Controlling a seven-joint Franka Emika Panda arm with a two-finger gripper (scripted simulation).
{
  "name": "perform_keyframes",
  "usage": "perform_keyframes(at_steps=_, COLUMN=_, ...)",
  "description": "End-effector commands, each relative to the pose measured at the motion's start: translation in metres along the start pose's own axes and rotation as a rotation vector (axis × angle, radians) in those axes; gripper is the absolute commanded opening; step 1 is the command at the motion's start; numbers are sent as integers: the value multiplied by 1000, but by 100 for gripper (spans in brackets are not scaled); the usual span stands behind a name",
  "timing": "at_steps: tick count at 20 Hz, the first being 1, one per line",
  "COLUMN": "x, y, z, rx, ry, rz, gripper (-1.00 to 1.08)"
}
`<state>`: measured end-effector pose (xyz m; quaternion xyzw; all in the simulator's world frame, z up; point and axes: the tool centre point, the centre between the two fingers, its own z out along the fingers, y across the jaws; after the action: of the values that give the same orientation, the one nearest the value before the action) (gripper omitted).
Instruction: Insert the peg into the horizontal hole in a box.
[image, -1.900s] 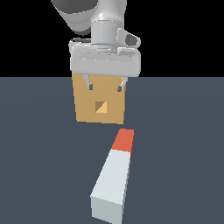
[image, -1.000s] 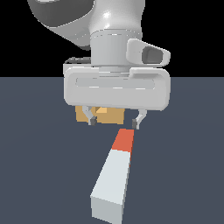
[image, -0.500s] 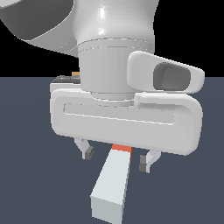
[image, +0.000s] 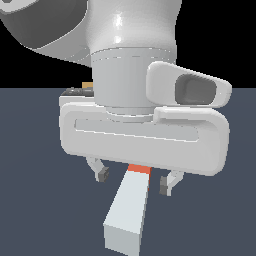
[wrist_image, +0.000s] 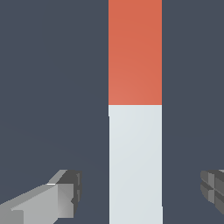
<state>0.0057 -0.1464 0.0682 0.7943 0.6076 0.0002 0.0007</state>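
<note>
step: grab the peg (image: 131, 205) | jaws: wide open, one finger (wrist_image: 52, 197) each side of it, not touching | peg: flat on the desk (image: 30, 200), orange end far | tip: you want to centre over the white part, drop straight, then squeeze

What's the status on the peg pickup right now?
Gripper open, fingers straddling the peg, not touching. Peg flat on the floor, ungrasped. Box mostly hidden behind the arm; nothing seen blocking the peg.
</note>
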Motion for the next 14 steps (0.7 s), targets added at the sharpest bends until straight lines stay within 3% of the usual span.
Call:
perform_keyframes(at_steps=1, x=0, y=-1, z=7, rx=1, ry=0, rz=0, gripper=100)
perform_keyframes(at_steps=13, x=2, y=-1, z=46, rx=1, ry=1, rz=-3, gripper=100)
perform_keyframes(at_steps=14, x=2, y=-1, z=46, rx=1, ry=1, rz=-3, gripper=-100)
